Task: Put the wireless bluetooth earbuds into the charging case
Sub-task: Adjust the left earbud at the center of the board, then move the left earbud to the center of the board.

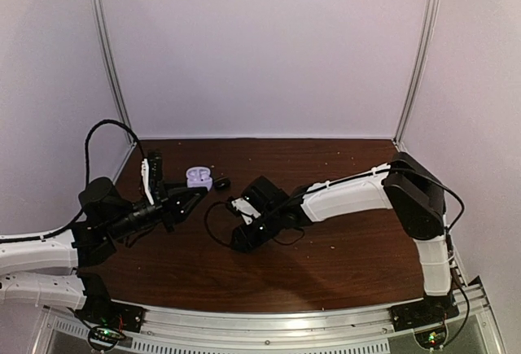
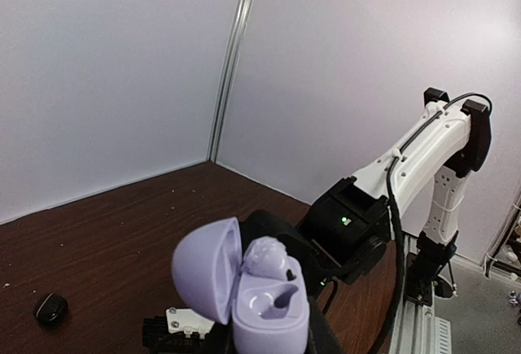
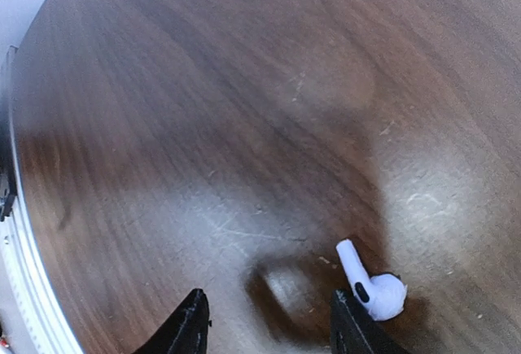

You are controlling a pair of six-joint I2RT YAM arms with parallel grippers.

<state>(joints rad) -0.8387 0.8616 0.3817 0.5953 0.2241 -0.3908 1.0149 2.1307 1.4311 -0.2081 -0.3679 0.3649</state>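
Dark wooden table [image 1: 342, 256] with white earbud [image 3: 373, 287] and black mouse-like object

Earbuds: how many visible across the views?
2 for sure. White earbud on the table beside the right jaws; another white earbud in the open charging case. Others may be hidden.

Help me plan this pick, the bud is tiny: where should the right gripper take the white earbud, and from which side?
Probably across the rounded head of the white earbud, from straight above: it lies flat on the table, stem too thin to pinch. It sits outside the open right gripper, beside one finger, so shift over first.
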